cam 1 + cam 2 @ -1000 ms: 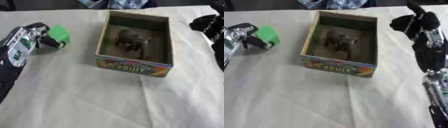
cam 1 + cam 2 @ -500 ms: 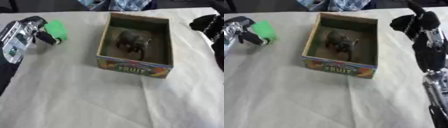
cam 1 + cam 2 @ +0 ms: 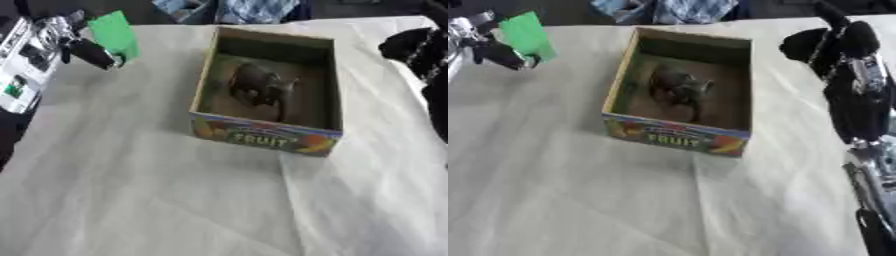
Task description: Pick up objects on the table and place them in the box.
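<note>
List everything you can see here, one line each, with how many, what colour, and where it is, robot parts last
Box: one, cardboard with a colourful FRUIT label, centre of the table, open.
Dark object: one, brown-grey, inside the box.
Green object: one, bright green, upper left, held in the left hand.
Tablecloth: one, white, covering the table.
Cloth items: blue and pale, far edge behind the box; count unclear.
Left hand: black and silver, upper left, pinching the green object.
Right hand: black, upper right, fingers curled, holding nothing.
</note>
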{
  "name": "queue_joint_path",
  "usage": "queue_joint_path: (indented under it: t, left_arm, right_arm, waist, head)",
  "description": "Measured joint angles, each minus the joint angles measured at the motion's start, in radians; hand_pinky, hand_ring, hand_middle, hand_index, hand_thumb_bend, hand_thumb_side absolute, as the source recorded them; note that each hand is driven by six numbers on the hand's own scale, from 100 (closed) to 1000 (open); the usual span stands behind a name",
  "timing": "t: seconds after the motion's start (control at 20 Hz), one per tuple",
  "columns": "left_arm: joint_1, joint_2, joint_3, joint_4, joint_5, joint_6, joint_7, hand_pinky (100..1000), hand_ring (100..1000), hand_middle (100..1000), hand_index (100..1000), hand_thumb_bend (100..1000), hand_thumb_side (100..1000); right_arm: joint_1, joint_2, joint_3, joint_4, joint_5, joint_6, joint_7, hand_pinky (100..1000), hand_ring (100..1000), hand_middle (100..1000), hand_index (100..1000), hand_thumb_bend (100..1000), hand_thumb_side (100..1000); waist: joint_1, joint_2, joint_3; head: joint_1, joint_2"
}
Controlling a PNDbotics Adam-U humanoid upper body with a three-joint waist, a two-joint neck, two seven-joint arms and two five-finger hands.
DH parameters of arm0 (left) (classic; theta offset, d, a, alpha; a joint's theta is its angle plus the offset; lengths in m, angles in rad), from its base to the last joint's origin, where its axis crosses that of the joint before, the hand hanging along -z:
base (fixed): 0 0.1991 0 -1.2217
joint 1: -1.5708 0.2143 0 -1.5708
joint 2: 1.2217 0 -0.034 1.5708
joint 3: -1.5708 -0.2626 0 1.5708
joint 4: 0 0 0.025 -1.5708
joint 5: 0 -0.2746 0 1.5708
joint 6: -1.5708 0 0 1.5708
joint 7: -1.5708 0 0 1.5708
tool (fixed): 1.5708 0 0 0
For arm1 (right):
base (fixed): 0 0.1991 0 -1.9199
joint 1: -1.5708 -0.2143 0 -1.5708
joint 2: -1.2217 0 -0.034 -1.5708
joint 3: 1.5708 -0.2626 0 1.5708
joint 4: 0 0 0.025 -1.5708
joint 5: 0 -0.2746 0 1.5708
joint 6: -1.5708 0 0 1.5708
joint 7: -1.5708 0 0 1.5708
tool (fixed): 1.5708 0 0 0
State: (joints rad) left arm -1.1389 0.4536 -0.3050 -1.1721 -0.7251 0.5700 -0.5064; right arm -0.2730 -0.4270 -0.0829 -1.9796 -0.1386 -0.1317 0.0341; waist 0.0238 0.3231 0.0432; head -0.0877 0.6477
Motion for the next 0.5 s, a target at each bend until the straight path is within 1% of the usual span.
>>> queue_joint_path:
  t: [0.3,0.5]
  left_arm:
    - [-0.037,0.001,-0.018,-0.087,0.011,-0.005,-0.005,240,506,1000,262,100,244]
    - [-0.061,-0.031,-0.032,-0.135,0.011,-0.013,-0.013,234,503,1000,259,100,255]
  right_arm:
    - [-0.009,0.000,-0.003,0.000,-0.006,-0.009,-0.009,807,740,665,980,396,1000]
    - [-0.018,-0.001,-0.003,0.000,-0.016,-0.016,-0.017,807,741,665,978,396,1000]
  waist:
    - [0.000,0.000,-0.006]
    - [0.000,-0.003,-0.013]
  head:
    - [0.000,0.000]
    - [0.002,-0.008]
